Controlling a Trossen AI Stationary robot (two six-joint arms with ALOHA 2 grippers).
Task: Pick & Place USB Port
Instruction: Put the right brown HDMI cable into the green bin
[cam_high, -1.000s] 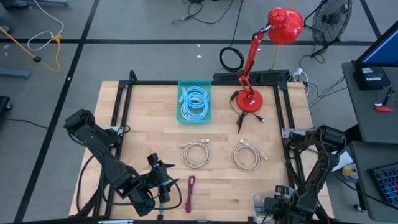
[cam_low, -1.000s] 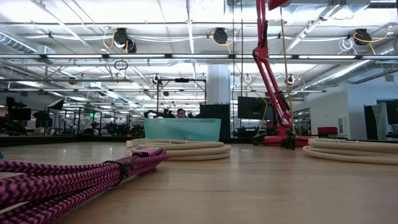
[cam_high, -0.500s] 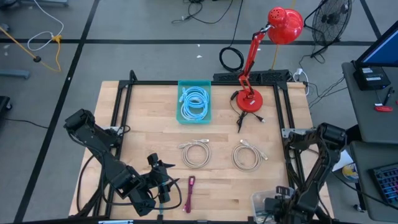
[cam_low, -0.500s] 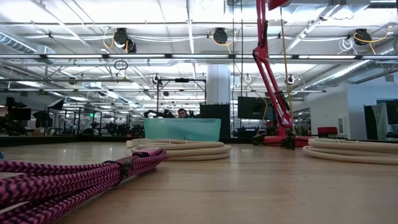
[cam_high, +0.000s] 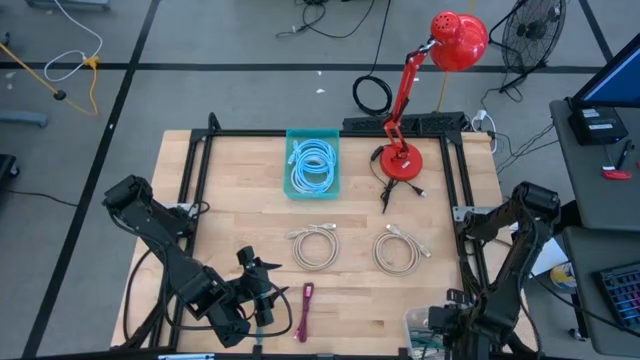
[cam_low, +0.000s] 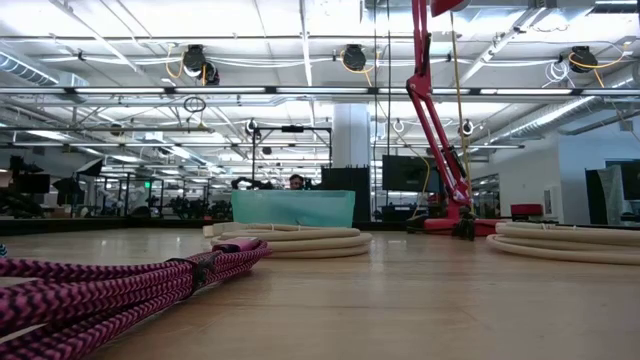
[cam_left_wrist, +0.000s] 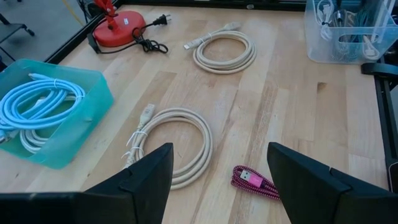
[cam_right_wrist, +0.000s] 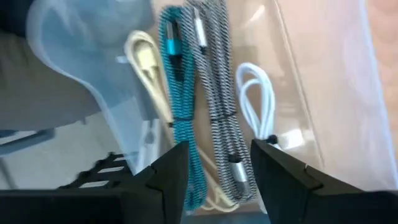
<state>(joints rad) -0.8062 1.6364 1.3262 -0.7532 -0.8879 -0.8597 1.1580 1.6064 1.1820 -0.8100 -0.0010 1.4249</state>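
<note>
A pink braided USB cable (cam_high: 305, 311) lies in a folded bundle on the wooden table near its front edge, large at the left of the low view (cam_low: 120, 285). My left gripper (cam_high: 268, 302) hovers open just left of it, fingers apart in its wrist view (cam_left_wrist: 219, 149), with the pink cable (cam_left_wrist: 252, 182) ahead. My right gripper (cam_high: 440, 323) stands open above a clear bin (cam_high: 422, 328) at the front right corner. Its wrist view (cam_right_wrist: 219, 146) looks down on a teal braided cable (cam_right_wrist: 180, 93), a black-and-white one (cam_right_wrist: 217, 93), a white one (cam_right_wrist: 258, 99) and a yellowish one (cam_right_wrist: 149, 68) lying in the bin.
Two beige coiled cables (cam_high: 314, 247) (cam_high: 398, 251) lie mid-table. A teal bin (cam_high: 313, 150) with light blue cables stands at the far middle, and a red desk lamp (cam_high: 402, 160) with its cord at the far right. A black frame (cam_high: 190, 170) borders the table.
My right gripper has risen straight up over the clear bin, its arm's elbow swinging outward toward the table's right edge. The cables in the bin and on the table lie as before.
</note>
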